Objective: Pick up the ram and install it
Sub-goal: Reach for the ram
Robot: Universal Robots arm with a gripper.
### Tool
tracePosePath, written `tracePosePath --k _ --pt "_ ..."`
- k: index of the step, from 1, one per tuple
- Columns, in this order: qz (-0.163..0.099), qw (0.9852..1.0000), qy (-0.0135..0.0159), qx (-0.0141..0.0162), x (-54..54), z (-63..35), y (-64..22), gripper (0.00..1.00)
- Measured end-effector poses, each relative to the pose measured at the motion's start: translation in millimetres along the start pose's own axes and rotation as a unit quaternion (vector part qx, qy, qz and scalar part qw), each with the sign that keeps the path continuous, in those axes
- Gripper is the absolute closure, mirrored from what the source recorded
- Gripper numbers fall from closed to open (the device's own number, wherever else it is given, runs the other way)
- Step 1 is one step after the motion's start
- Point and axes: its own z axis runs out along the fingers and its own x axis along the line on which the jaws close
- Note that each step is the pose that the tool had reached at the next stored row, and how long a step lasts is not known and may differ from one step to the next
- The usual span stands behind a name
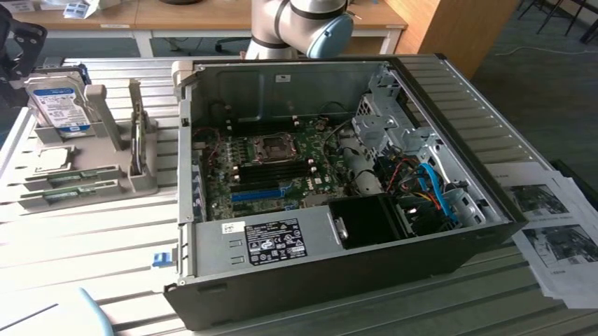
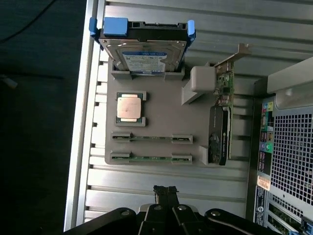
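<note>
Two ram sticks lie edge-up in the slots of a grey holder [image 2: 156, 98]; in the wrist view one ram [image 2: 151, 138] is the farther from my fingertips and the other ram [image 2: 151, 158] the nearer. The exterior view has the same two ram sticks [image 1: 70, 183] at its left. My gripper [image 2: 165, 192] hovers above the slatted table just short of the nearer stick. Its dark fingers are shut with nothing between them. The open computer case [image 1: 337, 175] has its motherboard [image 1: 271, 164] exposed, with dark memory slots by the processor socket.
The holder also carries a silver hard drive [image 2: 142, 51], a processor [image 2: 130, 107] and a graphics card [image 2: 220, 127]. A long blue slot [image 1: 257, 194] lies on the motherboard. Printed papers [image 1: 551, 231] lie at the exterior view's right. The arm's base [image 1: 299, 28] stands behind the case.
</note>
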Motion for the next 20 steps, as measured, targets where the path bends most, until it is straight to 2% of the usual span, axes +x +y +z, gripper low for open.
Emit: tracePosePath --k 8,14,20 --pt "0.000 1.0000 0.0000 0.0000 -0.1 0.6 1.3 0.91" --pt "0.000 1.0000 0.0000 0.0000 -0.5 2.7 7.6 0.91" --pt "0.000 1.0000 0.0000 0.0000 -0.5 2.7 7.8 0.91"
